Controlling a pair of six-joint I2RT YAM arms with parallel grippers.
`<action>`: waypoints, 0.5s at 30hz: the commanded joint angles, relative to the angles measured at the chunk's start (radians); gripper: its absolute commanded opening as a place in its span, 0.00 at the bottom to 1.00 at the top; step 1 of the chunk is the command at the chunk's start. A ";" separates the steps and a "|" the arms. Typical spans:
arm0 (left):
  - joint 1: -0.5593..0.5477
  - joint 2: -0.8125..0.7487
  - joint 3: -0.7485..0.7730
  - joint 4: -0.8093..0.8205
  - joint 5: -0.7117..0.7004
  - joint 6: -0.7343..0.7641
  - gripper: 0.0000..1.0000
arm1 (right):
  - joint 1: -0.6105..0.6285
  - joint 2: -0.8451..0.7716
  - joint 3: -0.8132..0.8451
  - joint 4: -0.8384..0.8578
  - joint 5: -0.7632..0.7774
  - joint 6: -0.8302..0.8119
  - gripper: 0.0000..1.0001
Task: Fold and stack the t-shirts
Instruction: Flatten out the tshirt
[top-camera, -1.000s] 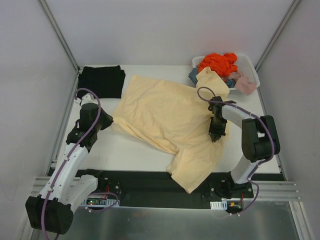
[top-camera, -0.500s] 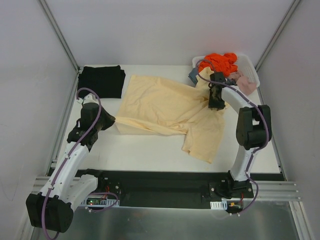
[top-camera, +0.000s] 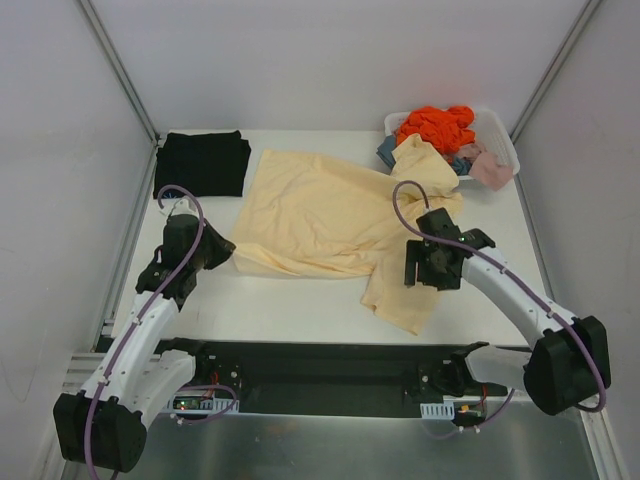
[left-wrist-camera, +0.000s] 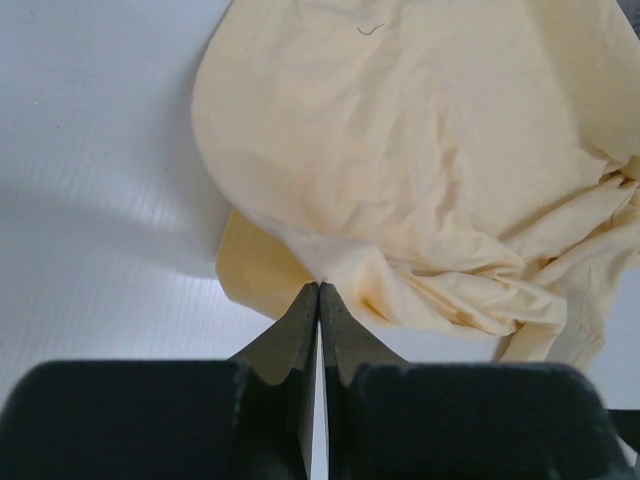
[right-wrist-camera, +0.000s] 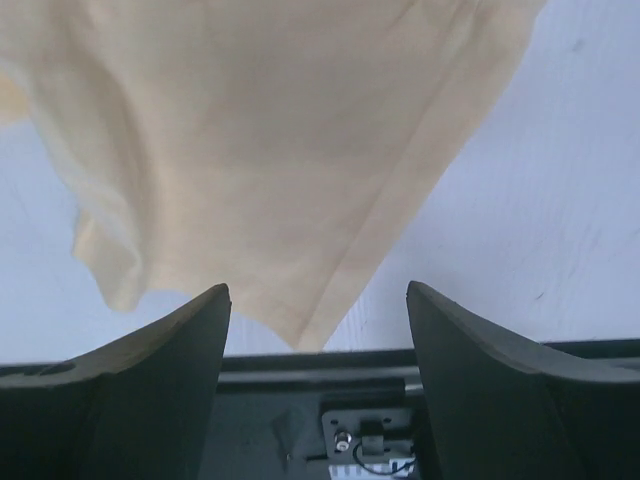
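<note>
Left jaws clamp cream t-shirt (top-camera: 320, 215), partly hidden under right arm (top-camera: 510, 295).

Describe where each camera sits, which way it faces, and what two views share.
Top external: above and behind the robot, looking down on the white table; left arm and right arm show.
Left wrist: on the left arm, facing along the left gripper, shut on the pale cream-yellow cloth t-shirt.
Right wrist: on the right arm, facing down past the open right gripper at that shirt's edge.
Shared: all three show that t-shirt.
</note>
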 joint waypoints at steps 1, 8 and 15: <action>-0.004 -0.038 -0.015 0.041 0.048 -0.003 0.00 | 0.087 -0.083 -0.141 -0.083 -0.127 0.176 0.75; -0.004 -0.055 -0.024 0.046 0.061 -0.009 0.00 | 0.232 -0.074 -0.223 -0.086 -0.124 0.254 0.70; -0.004 -0.061 -0.029 0.044 0.060 -0.017 0.00 | 0.236 -0.018 -0.236 -0.040 -0.046 0.250 0.54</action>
